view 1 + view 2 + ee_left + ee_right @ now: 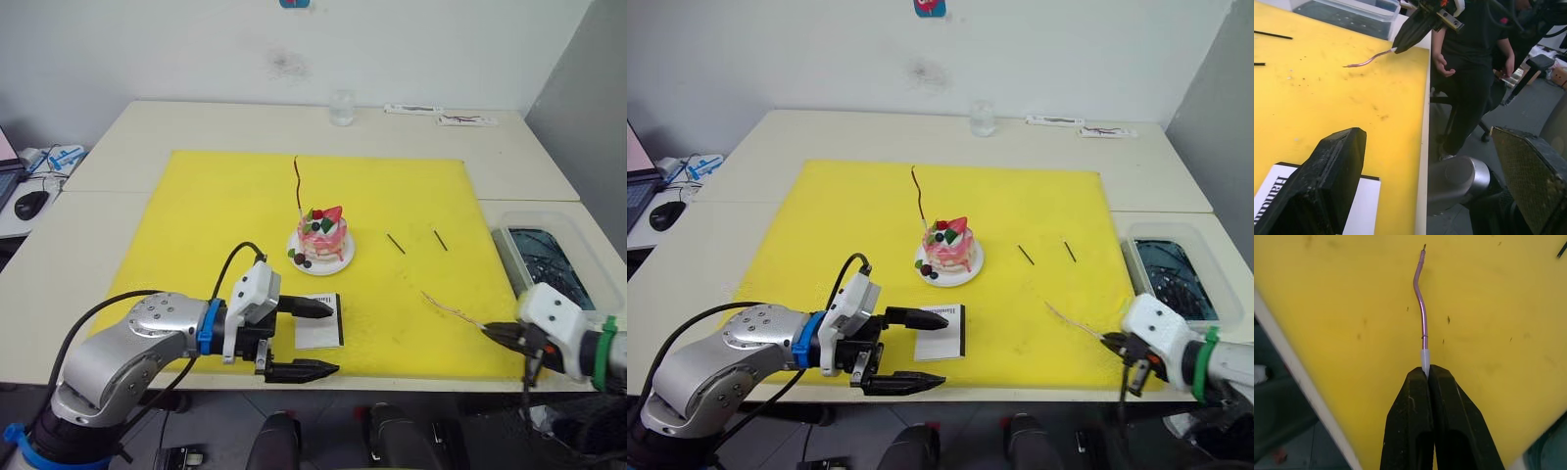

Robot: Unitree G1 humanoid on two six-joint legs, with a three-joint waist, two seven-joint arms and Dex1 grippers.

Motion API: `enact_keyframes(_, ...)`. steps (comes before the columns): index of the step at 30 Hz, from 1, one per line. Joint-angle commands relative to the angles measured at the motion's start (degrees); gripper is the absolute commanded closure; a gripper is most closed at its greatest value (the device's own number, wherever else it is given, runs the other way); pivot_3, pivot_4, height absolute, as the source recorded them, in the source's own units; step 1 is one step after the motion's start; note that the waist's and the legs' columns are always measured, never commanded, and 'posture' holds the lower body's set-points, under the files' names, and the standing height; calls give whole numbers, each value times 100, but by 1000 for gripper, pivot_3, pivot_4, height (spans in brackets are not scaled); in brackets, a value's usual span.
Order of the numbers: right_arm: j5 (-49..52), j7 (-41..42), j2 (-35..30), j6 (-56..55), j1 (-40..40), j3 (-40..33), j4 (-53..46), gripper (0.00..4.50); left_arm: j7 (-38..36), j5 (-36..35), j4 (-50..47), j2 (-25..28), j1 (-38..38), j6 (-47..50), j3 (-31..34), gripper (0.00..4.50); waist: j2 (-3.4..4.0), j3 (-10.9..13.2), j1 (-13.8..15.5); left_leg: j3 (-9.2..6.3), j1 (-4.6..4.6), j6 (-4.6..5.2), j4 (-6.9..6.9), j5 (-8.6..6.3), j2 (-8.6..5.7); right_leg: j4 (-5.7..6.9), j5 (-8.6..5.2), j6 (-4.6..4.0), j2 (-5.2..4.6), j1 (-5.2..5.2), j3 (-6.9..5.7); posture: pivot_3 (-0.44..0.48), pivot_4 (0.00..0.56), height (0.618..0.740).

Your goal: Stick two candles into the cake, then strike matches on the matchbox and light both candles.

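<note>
From the head views we see one candle (298,186) already standing upright in the cake (322,235), which sits mid-mat on the yellow mat (216,196), while our right gripper (496,334) is clenched on the pale end of the second candle (451,309) near the mat's front right corner. That candle's long axis runs from the gripper up and to the left, its free tip pointing roughly toward the cake, which lies well apart, forward and left of the right gripper. Our left gripper (318,340) hangs released, fingers spread, with the matchbox (319,321) just beside its upper finger; the two matches (395,243) lie right of the cake. In the left wrist view the matchbox (1317,205) shows under one finger, and the other gripper holds the wavy candle (1367,59) low over the mat. In the right wrist view the fingers (1410,421) pinch the candle (1421,298) by its white end, straight ahead. We judge the right arm better placed to carry it to the cake.
</note>
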Motion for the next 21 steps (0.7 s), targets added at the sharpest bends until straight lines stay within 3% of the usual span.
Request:
enact_keyframes(1, -221, 545, -65, -875, 116, -340, 541, 4477, 21, 5, -123, -71, -4, -113, -46, 0, 0, 0, -1, 0, 0, 0, 2, 0, 0, 0, 0, 1, 0, 0, 0, 0, 150, 740)
enact_keyframes(11, -208, 756, -5, -728, 153, -254, 830, 4477, 200, -98, -221, -183, -84, 6, -107, 0, 2, -1, -5, 4, 9, 1, 7, 1, 0, 8, 1, 2, 1, 4, 5, 0, 150, 740)
enact_keyframes(14, -185, 718, 15, -684, 51, -231, 813, 3778, 228, -148, -253, -207, -128, 61, -119, 0, 2, -1, -5, 3, 9, 1, 6, 1, 0, 9, 2, 3, 1, 5, 5, 0, 150, 740)
enact_keyframes(21, -78, 943, -218, -436, -189, -507, 607, 1318, 156, 20, -310, -262, -279, -189, -201, 0, 3, -1, -4, 3, 8, 1, 6, 1, 0, 10, 2, 3, 1, 5, 5, 0, 150, 740)
